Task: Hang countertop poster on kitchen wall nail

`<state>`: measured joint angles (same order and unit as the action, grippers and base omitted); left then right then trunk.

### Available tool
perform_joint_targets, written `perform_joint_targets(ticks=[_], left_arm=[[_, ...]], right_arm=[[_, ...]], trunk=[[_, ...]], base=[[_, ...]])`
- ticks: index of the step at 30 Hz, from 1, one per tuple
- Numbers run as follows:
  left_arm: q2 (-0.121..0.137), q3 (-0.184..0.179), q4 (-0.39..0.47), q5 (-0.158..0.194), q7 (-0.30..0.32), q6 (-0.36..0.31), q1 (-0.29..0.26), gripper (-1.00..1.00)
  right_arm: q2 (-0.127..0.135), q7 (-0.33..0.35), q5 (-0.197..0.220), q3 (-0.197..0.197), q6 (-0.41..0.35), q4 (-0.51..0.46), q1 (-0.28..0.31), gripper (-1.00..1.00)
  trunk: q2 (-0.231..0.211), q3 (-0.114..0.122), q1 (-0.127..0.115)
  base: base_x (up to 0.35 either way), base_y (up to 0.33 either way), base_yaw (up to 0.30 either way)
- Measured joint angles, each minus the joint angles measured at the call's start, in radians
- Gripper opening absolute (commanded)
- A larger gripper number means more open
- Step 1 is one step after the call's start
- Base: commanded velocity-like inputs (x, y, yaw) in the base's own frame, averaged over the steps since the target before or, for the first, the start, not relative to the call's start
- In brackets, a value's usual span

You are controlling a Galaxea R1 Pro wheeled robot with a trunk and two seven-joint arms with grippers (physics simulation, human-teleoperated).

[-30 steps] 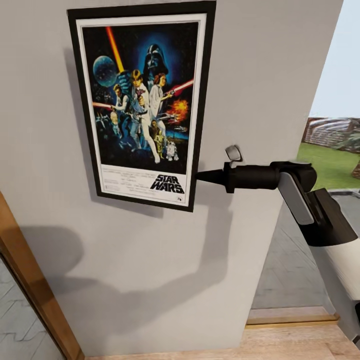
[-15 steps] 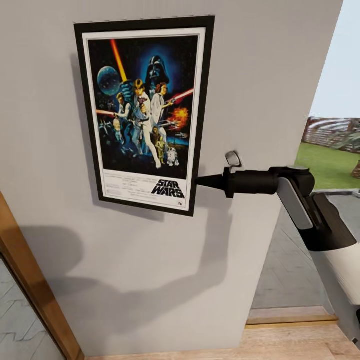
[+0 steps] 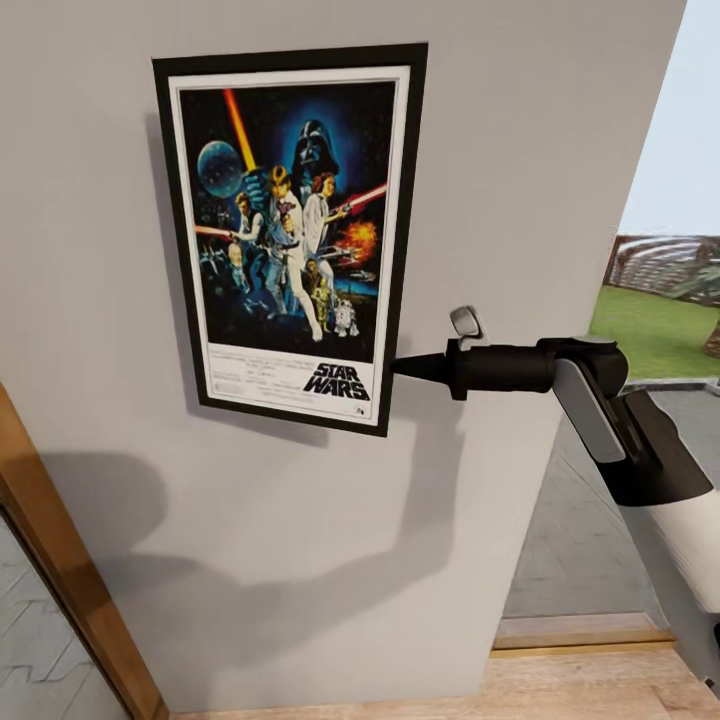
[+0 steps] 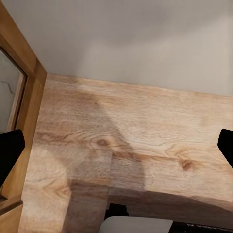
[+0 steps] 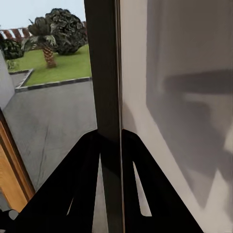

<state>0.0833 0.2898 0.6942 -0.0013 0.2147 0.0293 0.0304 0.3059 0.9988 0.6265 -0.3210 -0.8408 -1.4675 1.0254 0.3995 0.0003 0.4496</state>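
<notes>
Grey wall [image 3: 560, 150] carries the poster [image 3: 293, 235], upright with its long axis vertical, pinched at its lower right edge by the right gripper [image 3: 400, 366], whose arm reaches in sideways; the left gripper [image 4: 116, 145] hangs open over wooden floor [image 4: 145, 141].

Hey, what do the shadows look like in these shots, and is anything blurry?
Head view: sharp; the poster throws a narrow shadow along its left and lower edges on the wall, and the right gripper and its arm cast a broad soft one below. Left wrist view: soft grey shadow bands cross the wooden floor. Right wrist view: the poster's edge looks slightly soft up close.
</notes>
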Motion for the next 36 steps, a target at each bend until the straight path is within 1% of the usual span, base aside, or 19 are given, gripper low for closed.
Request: perform_joint_targets(ticks=[3, 5, 6, 10, 12, 23, 36], left_arm=[[0.000, 0.000, 0.000, 0.000, 0.000, 0.000, 0.000, 1.00], [0.000, 0.000, 0.000, 0.000, 0.000, 0.000, 0.000, 1.00], [0.000, 0.000, 0.000, 0.000, 0.000, 0.000, 0.000, 1.00], [0.000, 0.000, 0.000, 0.000, 0.000, 0.000, 0.000, 1.00], [0.000, 0.000, 0.000, 0.000, 0.000, 0.000, 0.000, 1.00], [0.000, 0.000, 0.000, 0.000, 0.000, 0.000, 0.000, 1.00], [0.000, 0.000, 0.000, 0.000, 0.000, 0.000, 0.000, 1.00]], right_arm=[[0.000, 0.000, -0.004, 0.000, 0.000, 0.000, 0.000, -1.00], [0.000, 0.000, -0.023, 0.000, 0.001, 0.001, -0.001, -1.00], [-0.001, 0.000, -0.041, -0.001, 0.006, 0.001, -0.001, -1.00], [-0.001, 0.001, -0.066, -0.013, 0.041, 0.002, -0.001, -1.00], [-0.001, 0.002, -0.071, -0.017, 0.051, 0.002, -0.001, -1.00], [-0.001, 0.002, -0.080, -0.025, 0.067, 0.002, -0.001, -1.00], [-0.001, 0.002, -0.075, -0.026, 0.067, 0.008, -0.001, -1.00]], trunk=[[0.000, 0.000, 0.000], [0.000, 0.000, 0.000], [0.000, 0.000, 0.000], [0.000, 0.000, 0.000], [0.000, 0.000, 0.000], [0.000, 0.000, 0.000], [0.000, 0.000, 0.000]], base=[[0.000, 0.000, 0.000], [0.000, 0.000, 0.000], [0.000, 0.000, 0.000], [0.000, 0.000, 0.000], [0.000, 0.000, 0.000], [0.000, 0.000, 0.000], [0.000, 0.000, 0.000]])
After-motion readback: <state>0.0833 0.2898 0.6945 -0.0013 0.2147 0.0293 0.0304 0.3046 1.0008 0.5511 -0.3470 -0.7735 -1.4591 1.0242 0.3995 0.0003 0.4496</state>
